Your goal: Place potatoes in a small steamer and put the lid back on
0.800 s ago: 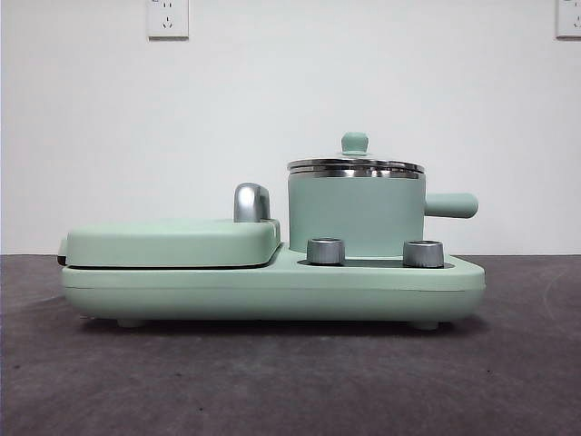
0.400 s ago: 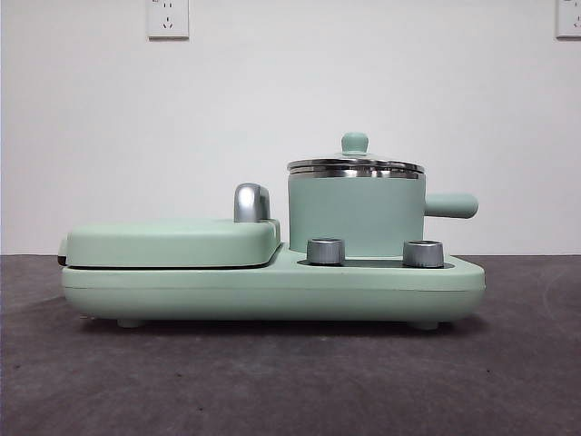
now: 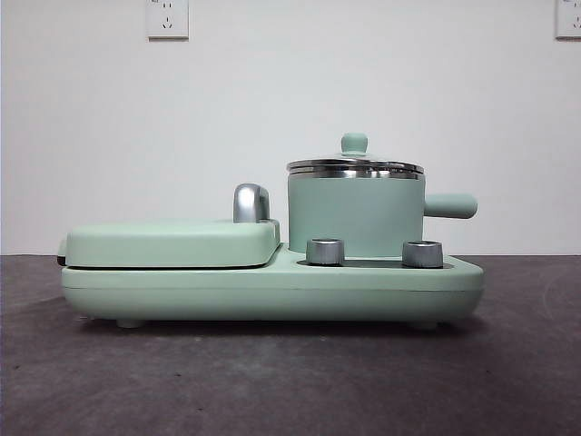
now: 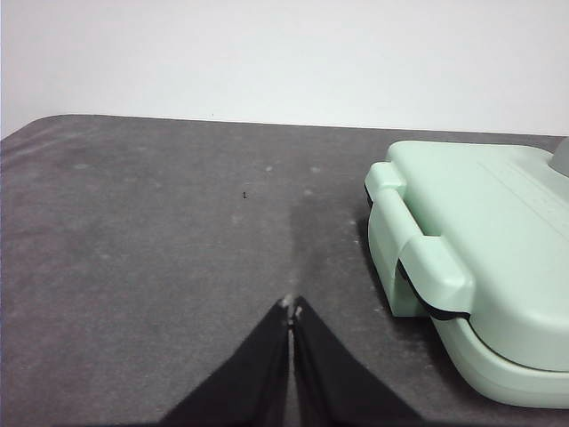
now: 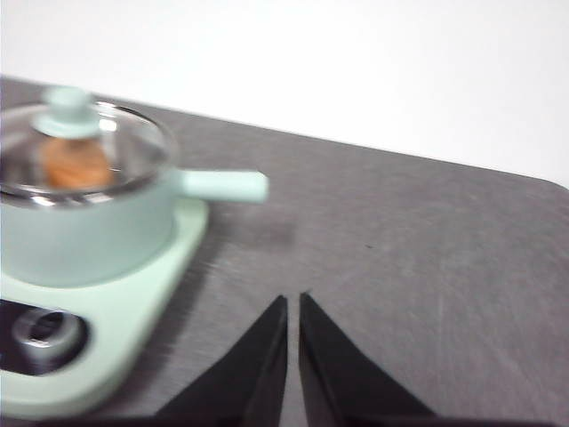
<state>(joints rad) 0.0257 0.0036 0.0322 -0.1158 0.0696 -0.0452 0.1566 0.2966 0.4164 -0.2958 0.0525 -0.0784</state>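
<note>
Front view: the small steamer (image 3: 356, 214), a mint-green cylindrical pot with a steel rim and a stubby side handle, is standing on the right half of a smooth mint-green appliance base (image 3: 272, 292). The lid (image 3: 355, 165), round with a steel rim and a small green knob, is sitting closed on the pot. Two ribbed metal dials (image 3: 325, 252) are showing in front of the pot. A flat hinged griddle (image 3: 172, 242) with a chrome handle (image 3: 251, 203) is occupying the left half. The base is resting on a dark grey, matte, faintly mottled bench (image 3: 290, 381). No arm is appearing here.

Left wrist view: the left gripper (image 4: 292, 307) is hanging above bare bench, its black tapered fingers pressed together and holding nothing, beside the griddle's rounded end.

Right wrist view (blurred): the right gripper (image 5: 293, 301) is hovering over the bench near the steamer's handle, fingers nearly touching, a thin slit between them, empty. The potatoes (image 5: 75, 163), one orange-brown lump, are lying inside the steamer and showing through the glass lid.
</note>
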